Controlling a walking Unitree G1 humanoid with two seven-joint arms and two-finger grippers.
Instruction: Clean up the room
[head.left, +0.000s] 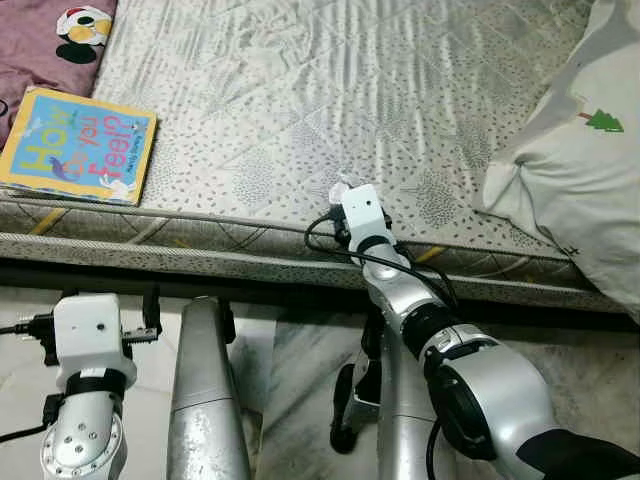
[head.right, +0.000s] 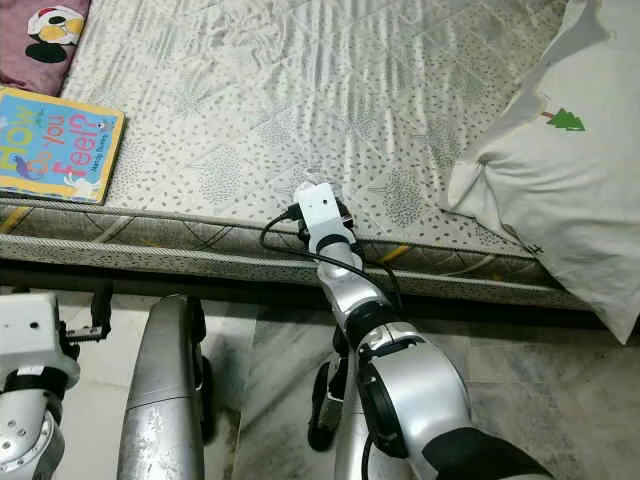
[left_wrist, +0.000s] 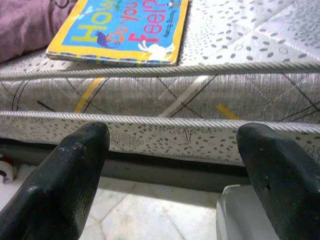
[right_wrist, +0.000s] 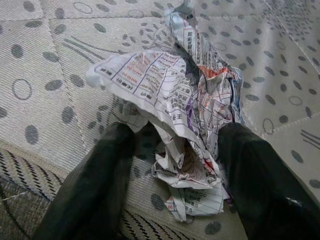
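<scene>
A crumpled sheet of printed paper (right_wrist: 175, 95) lies on the grey patterned mattress (head.left: 300, 90), close to its front edge. My right gripper (right_wrist: 177, 137) reaches over that edge, open, with one black finger (right_wrist: 100, 185) on each side of the paper. From the head camera only a white scrap of the paper (head.left: 343, 184) peeks out past the wrist. A colourful children's book (head.left: 78, 145) rests flat on the mattress at the left. My left gripper (left_wrist: 175, 145) hangs low before the mattress side, open with nothing between its fingers.
A white pillow (head.left: 585, 150) with a small green tree print covers the right of the bed. A maroon blanket (head.left: 40, 45) lies at the far left. Below the mattress runs a dark bed frame (head.left: 250, 285), then pale marble floor (head.left: 300, 380).
</scene>
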